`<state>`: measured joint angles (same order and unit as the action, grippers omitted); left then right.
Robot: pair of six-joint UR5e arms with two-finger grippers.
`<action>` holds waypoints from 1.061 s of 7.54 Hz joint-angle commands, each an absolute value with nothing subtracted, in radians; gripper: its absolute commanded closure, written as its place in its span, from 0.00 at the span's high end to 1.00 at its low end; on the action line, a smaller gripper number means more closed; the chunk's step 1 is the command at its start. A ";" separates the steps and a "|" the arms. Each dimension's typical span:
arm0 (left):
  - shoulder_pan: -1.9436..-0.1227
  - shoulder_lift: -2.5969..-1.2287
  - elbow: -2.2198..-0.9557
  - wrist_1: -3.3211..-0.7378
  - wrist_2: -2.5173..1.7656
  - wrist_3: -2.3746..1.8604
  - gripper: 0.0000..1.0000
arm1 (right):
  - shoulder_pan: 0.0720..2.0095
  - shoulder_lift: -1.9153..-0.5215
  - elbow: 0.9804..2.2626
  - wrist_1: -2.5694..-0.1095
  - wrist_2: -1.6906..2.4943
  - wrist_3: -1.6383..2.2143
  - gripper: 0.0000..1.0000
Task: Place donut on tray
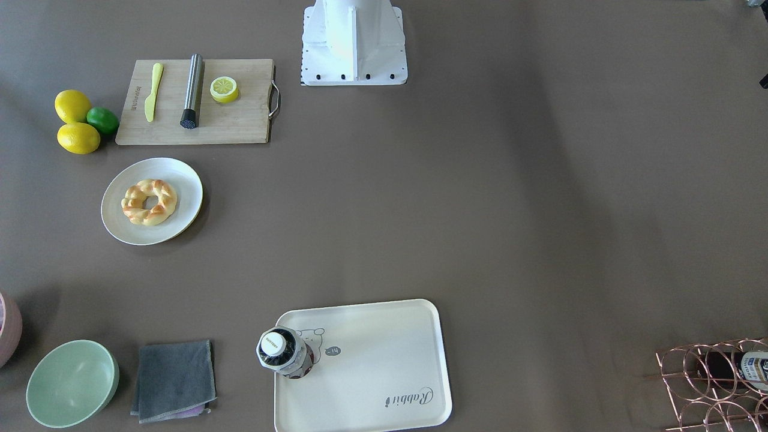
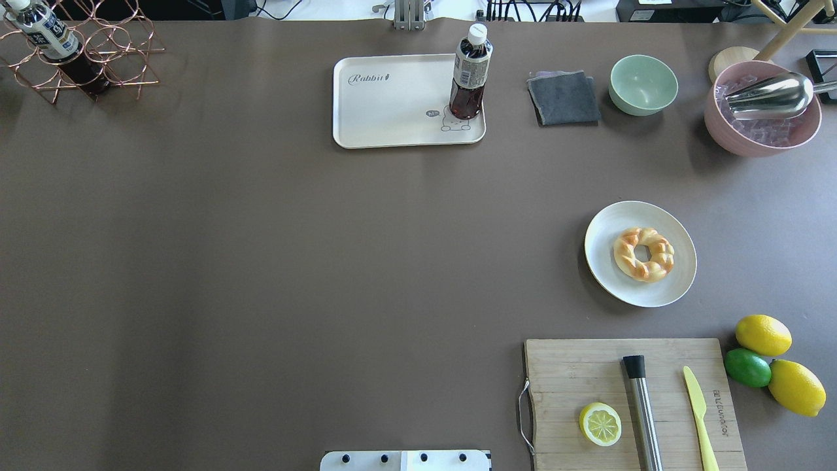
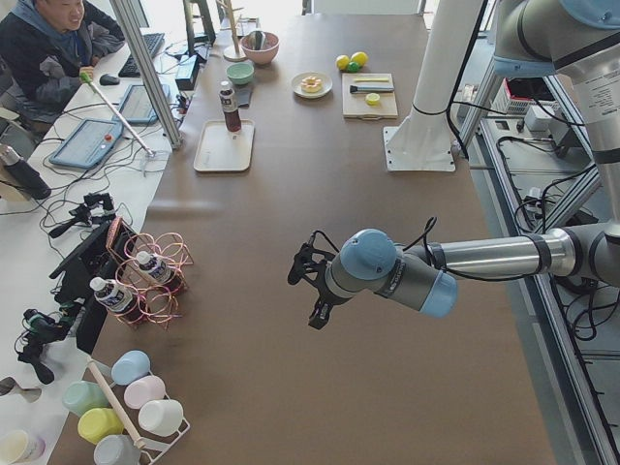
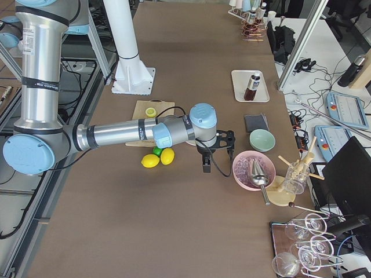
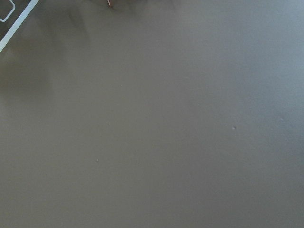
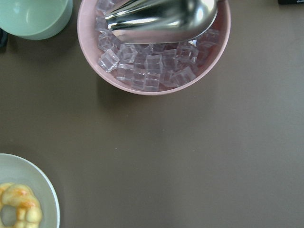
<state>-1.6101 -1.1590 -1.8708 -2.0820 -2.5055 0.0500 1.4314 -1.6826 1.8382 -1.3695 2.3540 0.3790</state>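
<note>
**Golden donut on its plate, tray well apart across the table**

Copper wire rack (image 2: 85,52) stands at the far left corner of the overhead view. The left arm (image 3: 387,274) hangs over bare table on that side, and its wrist camera sees only brown surface. Its jaws show only in a side view, and they are apart.

Toward the middle, at the far edge, lies the cream tray (image 2: 392,104). A dark bottle (image 2: 468,82) stands upright on its right end, and the left part by the "Rabbit" script is bare.

Further right, the donut (image 2: 643,254) lies flat on the round white plate (image 2: 603,230), well apart from the tray. The wooden cutting board (image 2: 575,373) with the lemon half (image 2: 600,424) lies nearer the robot.

The right arm (image 4: 174,130) reaches out over this side. Its wrist camera looks down on the pink bowl (image 6: 152,88) of ice and catches the plate's edge and the donut at lower left. Its jaws are apart too.

The step in hand looks like the first reach, and the right arm is the closer one. It would do well to centre over the donut and pinch one side of the ring through the hole, squeezing gently since the pastry looks soft. A lift straight up clears the plate's rim. The set-down is best aimed at the tray's bare part, away from the bottle, which a passing wrist could tip.
</note>
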 commanded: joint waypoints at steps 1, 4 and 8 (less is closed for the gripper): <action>-1.609 -1.170 -1.871 -2.083 -2.519 0.005 0.97 | 1.243 -1.654 1.766 -1.119 2.350 0.685 1.00; -1.608 -1.175 -1.871 -2.083 -2.517 -0.023 0.97 | 1.108 -1.603 1.694 -0.961 2.329 0.908 1.00; -1.608 -1.187 -1.870 -2.082 -2.511 -0.025 0.97 | 0.958 -1.565 1.631 -0.919 2.232 0.951 0.93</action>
<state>-1.6077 -1.1851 -1.8704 -2.0820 -2.5123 -0.0243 1.0214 -1.5707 1.6548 -0.9481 2.2828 0.9436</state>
